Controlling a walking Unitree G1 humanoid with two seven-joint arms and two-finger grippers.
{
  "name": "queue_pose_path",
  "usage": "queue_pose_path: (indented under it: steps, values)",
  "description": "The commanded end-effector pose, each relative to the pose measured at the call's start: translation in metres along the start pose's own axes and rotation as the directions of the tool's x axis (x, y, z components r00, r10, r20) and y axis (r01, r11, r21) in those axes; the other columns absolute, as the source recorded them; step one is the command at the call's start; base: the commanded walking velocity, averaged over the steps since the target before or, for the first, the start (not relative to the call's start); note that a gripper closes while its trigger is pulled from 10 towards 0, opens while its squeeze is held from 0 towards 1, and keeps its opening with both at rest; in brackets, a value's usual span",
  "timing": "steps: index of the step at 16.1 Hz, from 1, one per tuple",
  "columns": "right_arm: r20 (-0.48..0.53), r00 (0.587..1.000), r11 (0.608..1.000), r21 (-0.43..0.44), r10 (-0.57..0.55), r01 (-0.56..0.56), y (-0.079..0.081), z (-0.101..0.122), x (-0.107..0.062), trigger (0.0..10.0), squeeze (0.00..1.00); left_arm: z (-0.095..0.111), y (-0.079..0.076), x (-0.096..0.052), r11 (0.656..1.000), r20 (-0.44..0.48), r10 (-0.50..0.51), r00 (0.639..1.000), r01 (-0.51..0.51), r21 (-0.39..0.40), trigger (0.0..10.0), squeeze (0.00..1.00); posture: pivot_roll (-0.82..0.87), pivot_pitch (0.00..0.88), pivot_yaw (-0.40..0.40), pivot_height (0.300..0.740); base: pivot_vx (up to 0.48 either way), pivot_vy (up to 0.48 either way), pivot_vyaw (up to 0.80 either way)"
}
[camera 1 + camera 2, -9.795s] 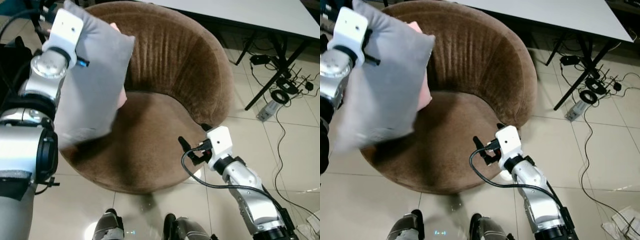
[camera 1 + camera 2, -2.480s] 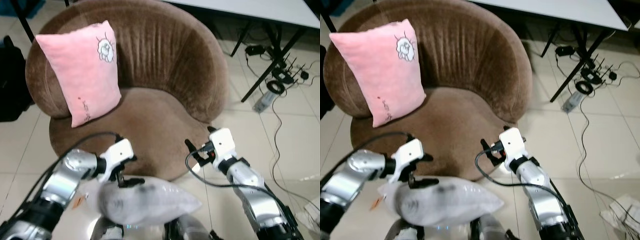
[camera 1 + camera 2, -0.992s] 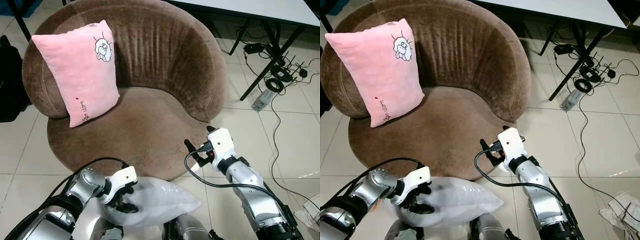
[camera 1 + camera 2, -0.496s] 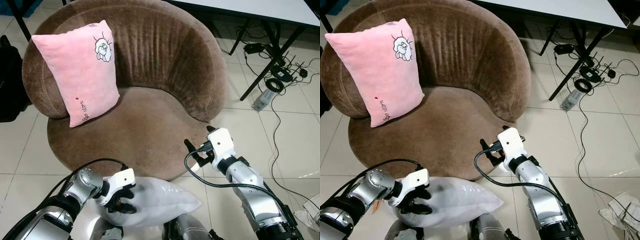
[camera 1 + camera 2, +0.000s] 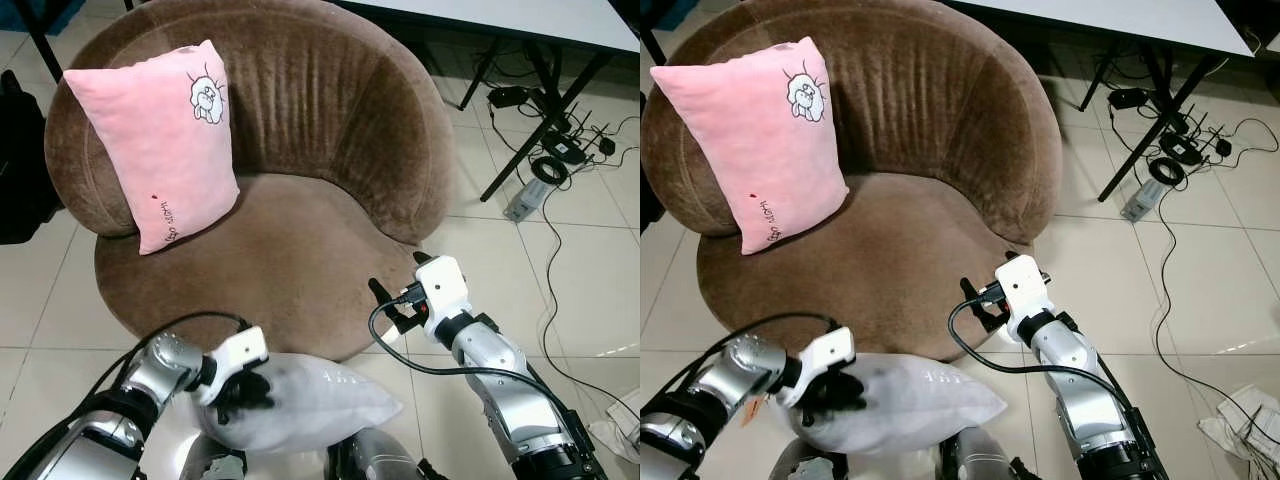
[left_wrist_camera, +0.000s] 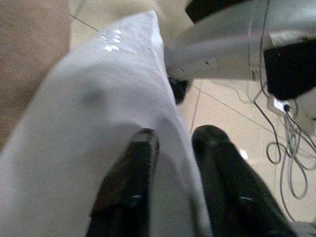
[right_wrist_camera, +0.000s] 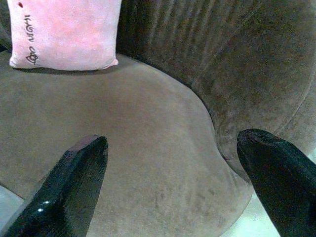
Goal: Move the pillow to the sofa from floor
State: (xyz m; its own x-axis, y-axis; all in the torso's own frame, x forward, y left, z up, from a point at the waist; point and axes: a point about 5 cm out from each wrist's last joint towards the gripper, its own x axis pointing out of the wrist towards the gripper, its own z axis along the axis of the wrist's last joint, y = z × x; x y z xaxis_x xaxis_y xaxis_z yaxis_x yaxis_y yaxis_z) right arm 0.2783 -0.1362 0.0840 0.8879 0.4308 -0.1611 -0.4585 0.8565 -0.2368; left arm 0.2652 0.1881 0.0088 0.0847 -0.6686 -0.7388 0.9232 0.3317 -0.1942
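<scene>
Left wrist view shows our left gripper (image 6: 170, 148) open at the grey pillow (image 5: 310, 400), which lies on the floor just before the brown sofa (image 5: 330, 150). We judge it soft, light and floppy, best taken deep into the stuffing. Our right gripper (image 7: 173, 163) hangs wide over the sofa's seat.

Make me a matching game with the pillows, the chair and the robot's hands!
Things:
1. pink pillow
2. grey pillow
3. brown sofa
4. right gripper

Places or states:
A. open, by the seat's front edge
B. leaning on the backrest
C. lying by the left gripper
D. stands on the tiled floor

Pairs: 1-B, 2-C, 3-D, 4-A
</scene>
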Motion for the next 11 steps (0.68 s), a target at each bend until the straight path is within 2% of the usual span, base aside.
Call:
queue_pose_path:
  steps: [1,2,3,6,7,8,9,11]
  values:
    - [-0.022,1.000,1.000,-0.003,-0.011,0.011,-0.003,-0.004,-0.003,10.0,0.17,0.009,0.006,-0.004,0.999,0.039,0.034,0.999,-0.035,0.010,0.0,0.00,-0.12,0.236,-0.148,0.740,0.000,0.000,0.00]
    - [-0.023,1.000,1.000,-0.003,-0.013,0.012,-0.003,-0.004,-0.003,10.0,0.18,0.019,0.012,-0.010,0.997,0.089,0.074,0.993,-0.076,0.014,0.0,0.00,-0.12,0.237,-0.147,0.740,0.000,0.000,0.00]
    - [-0.024,1.000,1.000,-0.001,-0.014,0.014,-0.003,-0.004,-0.004,10.0,0.17,0.042,0.024,-0.023,0.990,0.208,0.133,0.969,-0.139,0.015,0.0,0.00,-0.12,0.239,-0.147,0.740,0.000,0.000,0.00]
    - [-0.026,1.000,1.000,0.001,-0.013,0.013,-0.002,-0.005,-0.004,10.0,0.17,0.067,0.031,-0.039,0.983,0.330,0.160,0.930,-0.179,0.027,0.0,0.00,-0.12,0.240,-0.146,0.740,0.000,0.000,0.00]
    - [-0.026,1.000,1.000,0.002,-0.011,0.011,-0.001,-0.005,-0.003,10.0,0.17,0.073,0.032,-0.041,0.977,0.328,0.175,0.928,-0.206,0.063,0.0,0.00,-0.12,0.241,-0.145,0.740,0.000,0.000,0.00]
    - [-0.026,1.000,1.000,0.002,-0.009,0.009,-0.001,-0.005,-0.003,10.0,0.18,0.072,0.032,-0.039,0.971,0.298,0.185,0.936,-0.220,0.088,10.0,0.00,-0.12,0.241,-0.145,0.740,0.000,0.000,0.00]
    - [-0.025,1.000,1.000,0.003,-0.008,0.008,0.000,-0.005,-0.002,10.0,0.18,0.068,0.032,-0.036,0.965,0.263,0.209,0.942,-0.242,0.101,10.0,1.00,-0.12,0.241,-0.145,0.740,0.000,0.000,0.00]
    - [-0.024,1.000,1.000,0.003,-0.007,0.007,0.000,-0.005,-0.002,10.0,0.17,0.062,0.028,-0.031,0.965,0.256,0.203,0.945,-0.236,0.110,10.0,1.00,-0.11,0.246,-0.143,0.740,0.000,0.000,0.00]
